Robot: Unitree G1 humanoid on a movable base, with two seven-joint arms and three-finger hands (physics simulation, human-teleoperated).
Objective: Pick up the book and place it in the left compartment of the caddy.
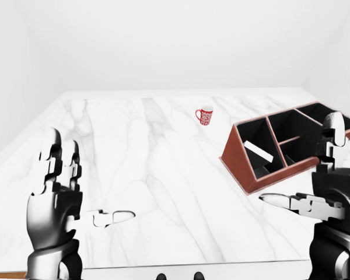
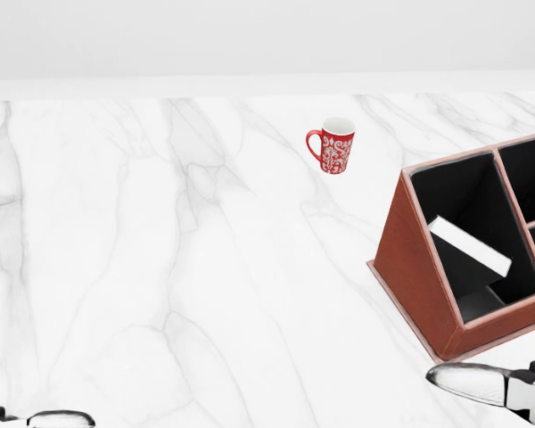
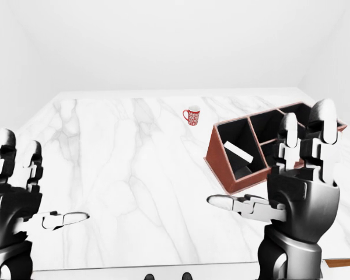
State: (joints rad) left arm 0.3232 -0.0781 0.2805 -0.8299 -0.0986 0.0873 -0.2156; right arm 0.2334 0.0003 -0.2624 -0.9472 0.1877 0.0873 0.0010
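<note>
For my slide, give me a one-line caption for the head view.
Book leaning inside the caddy's left compartment, red mug beyond on the marble table.

White marble tabletop (image 2: pixel 160 232), veined in grey, spanning nearly the whole head view up to a pale wall at the top. Resting directly on it: red mug (image 2: pixel 333 144) with white pattern, upright, handle toward the view's left, near the top centre. Well apart, at the right edge: reddish-brown caddy (image 2: pixel 412 267) with black-lined compartments, sloped side facing left, flat base touching the marble.
</note>
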